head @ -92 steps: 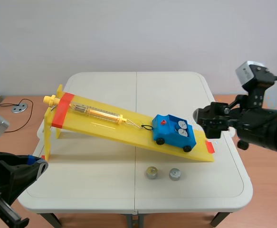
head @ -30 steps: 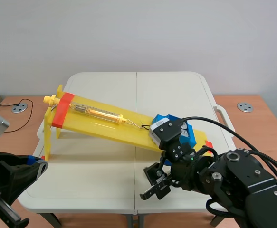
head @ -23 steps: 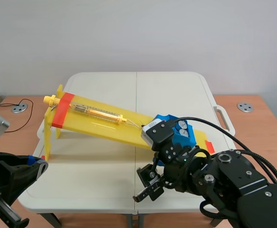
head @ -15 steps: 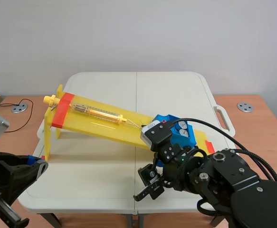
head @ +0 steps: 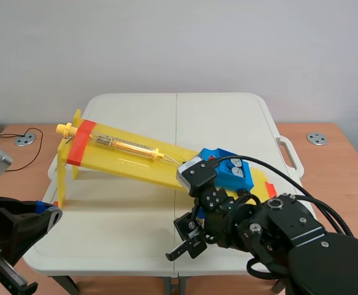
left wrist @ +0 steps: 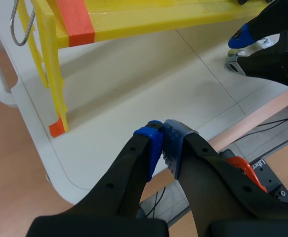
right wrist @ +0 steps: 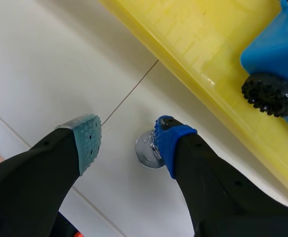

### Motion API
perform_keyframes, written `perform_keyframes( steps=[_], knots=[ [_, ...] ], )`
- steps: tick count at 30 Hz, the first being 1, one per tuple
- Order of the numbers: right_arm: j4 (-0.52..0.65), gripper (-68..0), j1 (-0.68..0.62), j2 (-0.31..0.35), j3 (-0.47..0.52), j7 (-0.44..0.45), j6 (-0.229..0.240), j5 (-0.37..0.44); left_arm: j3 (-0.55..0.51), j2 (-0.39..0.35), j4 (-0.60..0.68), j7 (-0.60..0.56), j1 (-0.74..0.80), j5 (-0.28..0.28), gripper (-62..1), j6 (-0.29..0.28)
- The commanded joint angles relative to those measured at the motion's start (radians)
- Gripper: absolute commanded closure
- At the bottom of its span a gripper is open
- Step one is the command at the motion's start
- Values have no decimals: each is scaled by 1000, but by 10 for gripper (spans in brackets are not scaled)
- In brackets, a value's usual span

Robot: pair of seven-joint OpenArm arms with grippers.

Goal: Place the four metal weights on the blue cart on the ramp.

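Note:
A blue cart sits low on the yellow ramp, with two metal weights in its tray. My right gripper hangs open over the table in front of the ramp. In the right wrist view, a loose metal weight lies on the table against the inside of the blue-padded finger, partly hidden by it; the cart's wheel is just ahead. The right arm covers any other loose weight in the scene view. My left gripper is shut on nothing near the table's front left corner.
A yellow spring scale lies along the ramp, hooked to the cart by a cord. The ramp's raised end stands on yellow legs at the left. The white table has a seam down its middle. Its front edge is close under both grippers.
The right arm has come down from the right side to the table in front of the ramp, covering the two loose weights, then edged left. Its gripper stays open. The left arm has not moved.

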Motion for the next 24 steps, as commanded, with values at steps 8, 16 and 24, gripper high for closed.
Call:
perform_keyframes(
  steps=[8,16,24],
  knots=[
    [8,-245,92,-19,7,113,-37,23,-18,8,73,-97,-8,-77,-38,-18],
    [3,-126,87,-11,7,64,-82,23,-18,8,73,-96,-8,-77,-38,-18],
    [3,-7,76,0,7,35,-130,23,-18,8,73,-96,-8,-77,-38,-18]
  ],
)
